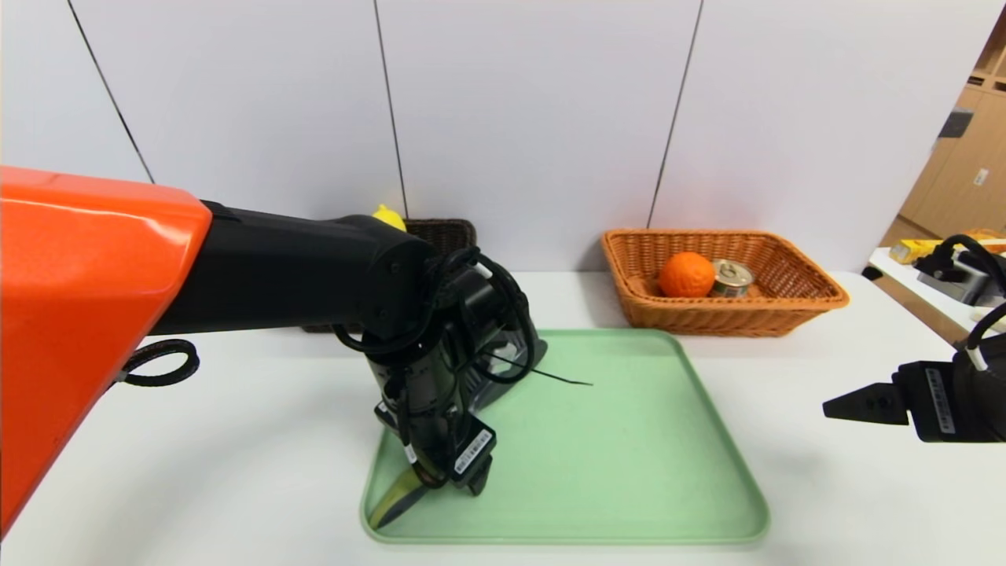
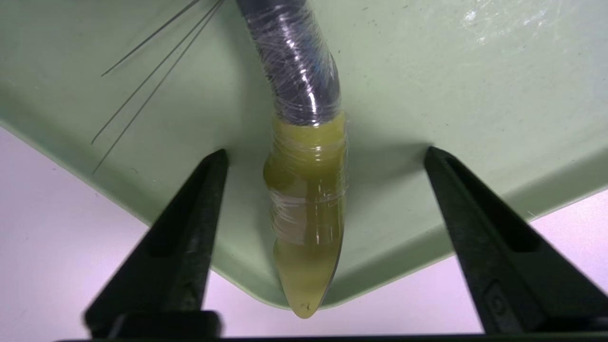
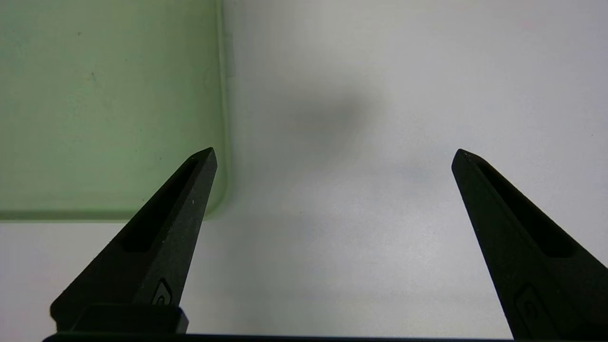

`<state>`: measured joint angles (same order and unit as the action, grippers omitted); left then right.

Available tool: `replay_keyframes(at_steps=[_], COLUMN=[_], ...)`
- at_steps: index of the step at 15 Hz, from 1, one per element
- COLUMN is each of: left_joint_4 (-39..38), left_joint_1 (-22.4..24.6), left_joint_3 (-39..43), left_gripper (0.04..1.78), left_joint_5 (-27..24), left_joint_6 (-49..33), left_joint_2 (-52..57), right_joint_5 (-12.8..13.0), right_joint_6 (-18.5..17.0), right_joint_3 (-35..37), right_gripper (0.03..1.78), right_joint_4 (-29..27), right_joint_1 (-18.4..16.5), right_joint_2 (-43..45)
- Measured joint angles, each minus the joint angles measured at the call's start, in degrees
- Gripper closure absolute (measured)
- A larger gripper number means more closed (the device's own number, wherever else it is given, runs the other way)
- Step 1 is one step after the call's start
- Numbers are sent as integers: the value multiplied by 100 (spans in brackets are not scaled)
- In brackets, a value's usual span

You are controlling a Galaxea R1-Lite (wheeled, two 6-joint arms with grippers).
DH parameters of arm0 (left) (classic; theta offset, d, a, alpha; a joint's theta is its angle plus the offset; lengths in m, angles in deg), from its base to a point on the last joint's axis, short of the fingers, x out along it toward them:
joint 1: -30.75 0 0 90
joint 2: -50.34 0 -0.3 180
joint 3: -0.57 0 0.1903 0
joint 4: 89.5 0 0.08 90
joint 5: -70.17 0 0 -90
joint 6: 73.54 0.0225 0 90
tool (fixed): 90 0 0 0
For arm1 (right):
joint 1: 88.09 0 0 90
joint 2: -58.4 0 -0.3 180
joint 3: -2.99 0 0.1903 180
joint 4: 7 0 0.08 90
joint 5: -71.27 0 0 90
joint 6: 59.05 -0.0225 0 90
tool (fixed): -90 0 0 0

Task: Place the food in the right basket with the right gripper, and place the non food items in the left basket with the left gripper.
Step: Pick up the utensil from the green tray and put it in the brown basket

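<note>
- Brush (image 2: 306, 190): lies at the tray's (image 1: 629, 472) near-left corner, its green handle tip poking over the rim, bristle end pointing inward.
- Left claw (image 2: 323, 154) stands over it, fingers wide apart, one on each side of the handle and across its long axis, gripping nothing yet.
- Right claw (image 3: 332, 154), open and empty, is parked off the tray's right edge, well apart.
- Orange (image 1: 686, 274) and can (image 1: 732, 277) sit in the right basket (image 1: 817, 299).

Your left gripper (image 2: 325, 156) low, fingers spread, wrist bent down; your right gripper (image 3: 332, 156) wide open, parked aside.
</note>
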<state>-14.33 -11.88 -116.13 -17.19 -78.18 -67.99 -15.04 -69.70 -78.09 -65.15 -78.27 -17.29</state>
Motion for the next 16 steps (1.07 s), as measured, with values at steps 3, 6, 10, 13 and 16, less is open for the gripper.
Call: replay_keyframes(at_steps=[3,6,10,13,16], left_joint_4=[4,4,6,6,12], left_joint_1=[0,5,0,-4,-9], left_joint_3=[-5,-7,-72,-262,-534], left_gripper=[90,139,139,139,139], left_joint_5=[5,5,-1,-15,-45], left_joint_6=[-5,1,41,59,69], left_joint_2=[0,-5,-7,-10,15], right_joint_5=[0,-5,0,-2,0], right_joint_6=[-1,0,0,0,-1], right_joint_3=[11,13,13,13,13], right_gripper=[10,10,10,10,10], right_joint_4=[0,0,0,0,2], right_joint_1=[0,0,5,7,10], right_joint_2=[0,4,17,20,20])
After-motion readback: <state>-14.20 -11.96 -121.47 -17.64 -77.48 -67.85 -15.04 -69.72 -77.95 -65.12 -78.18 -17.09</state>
